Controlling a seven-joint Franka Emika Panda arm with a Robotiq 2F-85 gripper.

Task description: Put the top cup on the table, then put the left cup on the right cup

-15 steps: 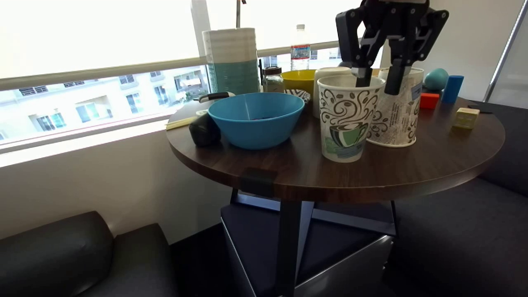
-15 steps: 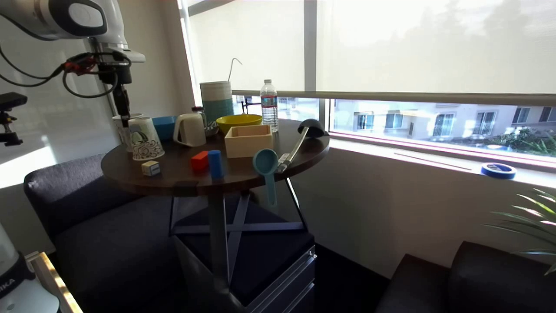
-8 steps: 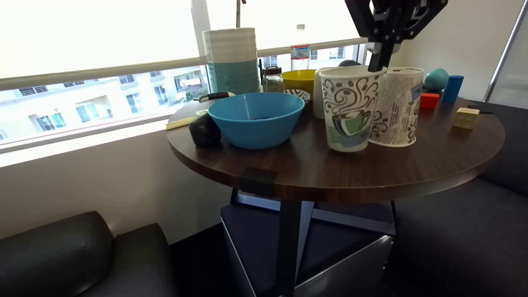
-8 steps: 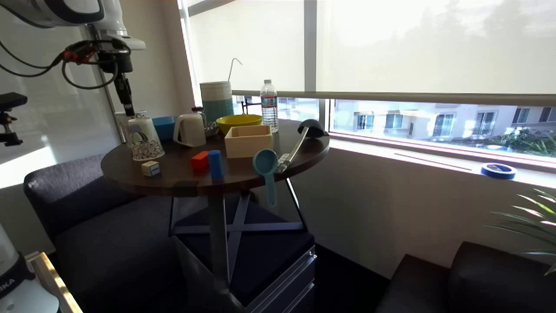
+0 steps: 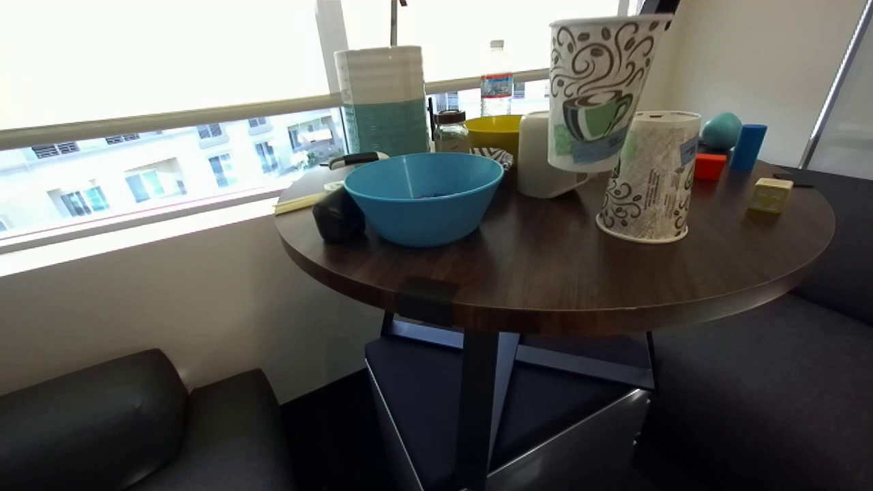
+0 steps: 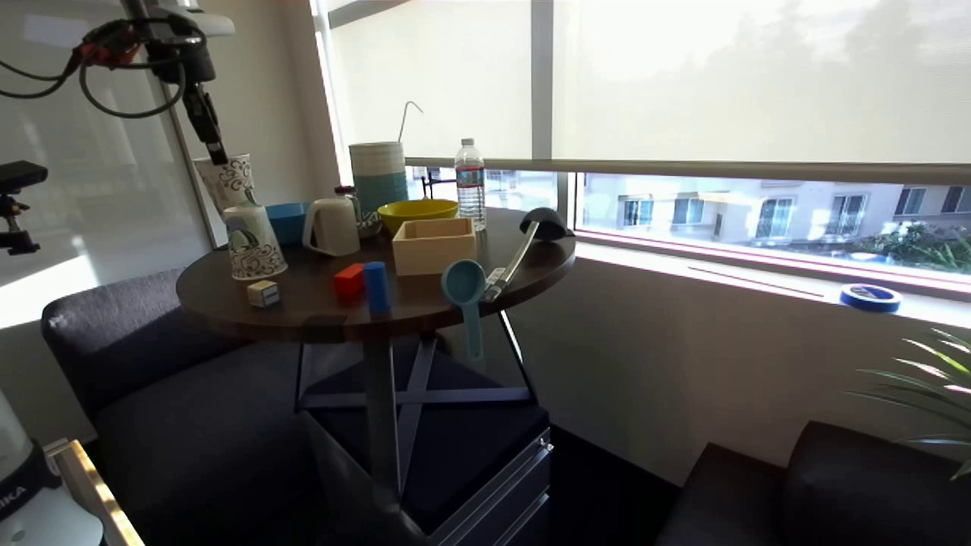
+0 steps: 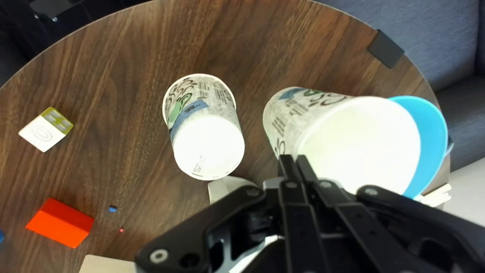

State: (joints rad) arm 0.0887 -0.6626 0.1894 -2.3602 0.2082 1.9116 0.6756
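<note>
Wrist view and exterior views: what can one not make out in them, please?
Wrist view: most of the blue bowl, behind the held cup.
Wrist view: much of the white jug, behind the gripper.
In an exterior view: the held cup's base, behind the upside-down cup.
In an exterior view: the gripper above one finger, cut off by the top edge.

We read "IKA" on the robot base (image 6: 45, 506), well below the gripper (image 6: 218, 158); other lettering illegible.
</note>
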